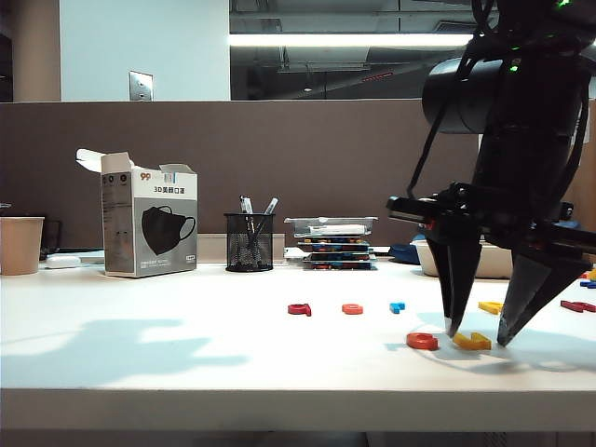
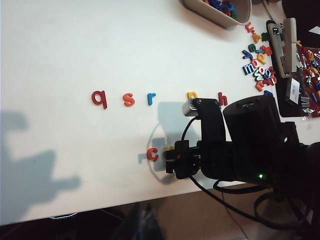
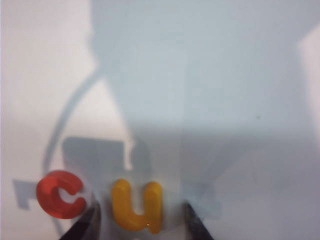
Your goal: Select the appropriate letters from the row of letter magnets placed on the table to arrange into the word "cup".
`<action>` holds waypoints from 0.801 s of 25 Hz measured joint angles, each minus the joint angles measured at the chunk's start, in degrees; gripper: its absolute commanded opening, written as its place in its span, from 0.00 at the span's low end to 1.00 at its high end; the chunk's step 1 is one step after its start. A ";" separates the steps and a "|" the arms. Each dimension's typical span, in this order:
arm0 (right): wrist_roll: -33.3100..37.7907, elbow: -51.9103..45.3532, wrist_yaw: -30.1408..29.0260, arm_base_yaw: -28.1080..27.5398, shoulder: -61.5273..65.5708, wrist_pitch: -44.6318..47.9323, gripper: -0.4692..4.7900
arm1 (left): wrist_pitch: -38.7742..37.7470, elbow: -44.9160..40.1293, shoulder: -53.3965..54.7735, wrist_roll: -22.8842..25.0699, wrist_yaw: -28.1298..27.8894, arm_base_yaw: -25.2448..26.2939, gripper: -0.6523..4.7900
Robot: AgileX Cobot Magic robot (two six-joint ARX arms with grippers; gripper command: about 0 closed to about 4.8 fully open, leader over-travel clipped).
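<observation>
A: What takes up the most room?

B: The table (image 1: 140,354), white and wide. At its back stand a mask box (image 1: 149,226), a paper cup (image 1: 20,244), a mesh pen pot (image 1: 249,242) and a stack of trays (image 1: 333,242). In the left wrist view a tub (image 2: 217,12) of spare letters sits at the far edge, with loose letters (image 2: 257,62) scattered by it.

A: And what blocks the view?

B: The right arm (image 1: 521,140), dark and bulky. From the left wrist camera it covers the u almost wholly and part of the row.

A: Where is the right gripper (image 1: 477,337)?

B: Pointing down at the table's front right, its fingers (image 3: 192,222) spread either side of the u (image 3: 137,205), tips near the tabletop. The jaws stand apart with a gap to the letter on each side, so it grips nothing.

A: The left gripper?

B: Only its shut fingertips are visible, dark and blurred at the bottom edge of the left wrist view.

A: The letters?

B: The row (image 2: 157,97) lies further back: dark red q, orange s, blue r, a yellow letter (image 2: 192,95) half hidden, red h. The c (image 3: 60,194), orange-red, lies flat just beside the yellow u, in front of the row.
</observation>
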 measured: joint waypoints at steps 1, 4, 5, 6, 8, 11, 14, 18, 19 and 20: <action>0.02 0.00 -0.15 -0.02 0.00 0.00 0.50 | 0.00 0.00 0.00 0.00 0.00 0.00 0.11; 0.00 0.00 -0.63 -0.07 0.00 0.00 0.50 | 0.00 0.00 0.00 0.00 0.00 0.00 0.11; 0.00 0.00 -0.81 -0.07 0.00 0.00 0.50 | 0.00 0.00 0.00 0.00 0.00 0.00 0.11; 0.00 0.00 -0.85 -0.07 0.00 0.00 0.50 | 0.00 0.00 0.00 0.00 0.00 0.00 0.11; 0.00 0.00 -1.01 -0.04 0.00 0.00 0.50 | 0.00 0.00 0.00 0.00 0.00 0.00 0.11; -0.33 0.13 -1.05 -0.04 0.00 -0.15 0.51 | 0.00 0.00 0.00 0.00 0.00 0.00 0.11; -1.03 1.77 -1.05 -0.04 0.04 -1.40 0.51 | 0.00 0.00 0.00 0.00 0.00 0.00 0.11; -1.46 5.53 -1.03 -0.04 0.02 -3.13 0.51 | 0.00 0.00 0.00 0.00 0.00 0.00 0.11; -1.88 6.69 -1.03 -0.04 0.04 -3.89 0.51 | 0.00 0.00 0.00 0.00 0.00 0.00 0.11; -2.32 7.72 -0.98 -0.09 0.04 -4.68 0.51 | 0.00 0.00 0.00 0.00 0.00 0.00 0.11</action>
